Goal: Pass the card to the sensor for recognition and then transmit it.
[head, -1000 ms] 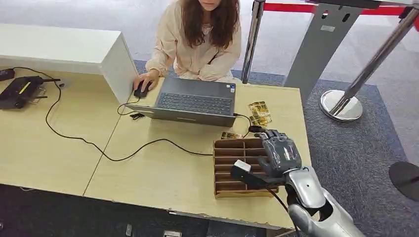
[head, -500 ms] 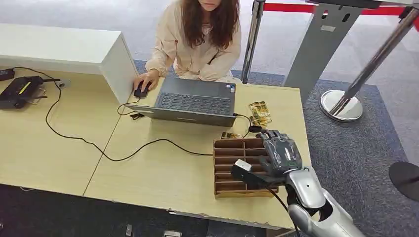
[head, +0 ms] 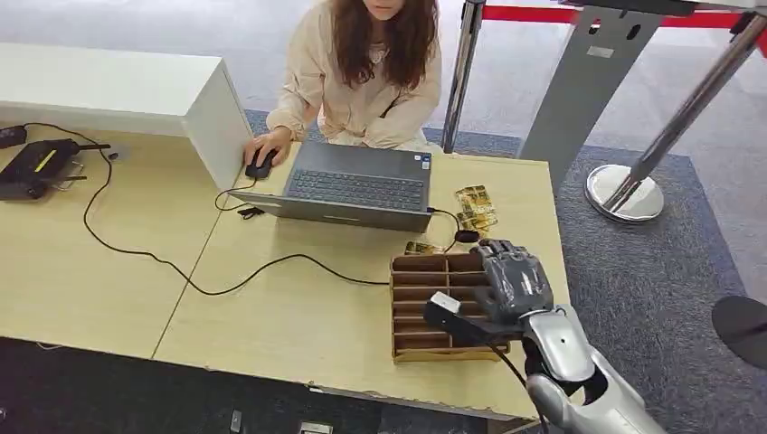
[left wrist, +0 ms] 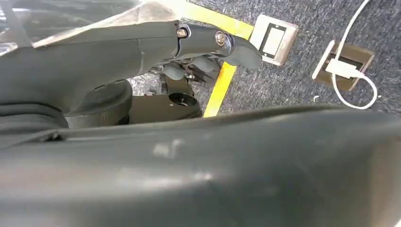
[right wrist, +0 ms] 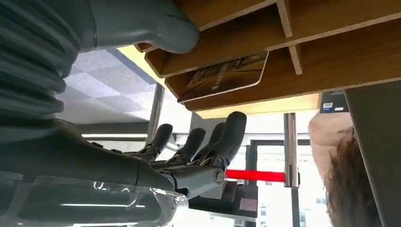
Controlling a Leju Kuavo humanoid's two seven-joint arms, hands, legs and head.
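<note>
A: Organizer (head: 411, 312), wooden and divided into slots, is seen at the lower right of the head view, on the tan table (head: 108, 271). What is held in it?

B: One card (right wrist: 224, 75) is seen in the right wrist view, lying in a slot near the organizer's far end, just past the thick grey thumb (right wrist: 156, 28). More cards (head: 476, 208) are scattered on the table above the organizer, right of the laptop (head: 357, 185).

A: How is the card described?

B: A glossy gold-brown face with dark print and rounded corners is shown; the print cannot be read.

A: And the right hand (head: 514, 280)?

B: It is placed over the organizer's right side, fingers (right wrist: 208, 142) spread apart and nothing grasped; the card is not touched.

A: The left hand (left wrist: 208, 47)?

B: It is seen in the left wrist view over dark carpet; its fingers are released.

A: Anything else?

B: A person (head: 366, 72) is seated at the top centre, one hand on a mouse (head: 259, 165).
</note>
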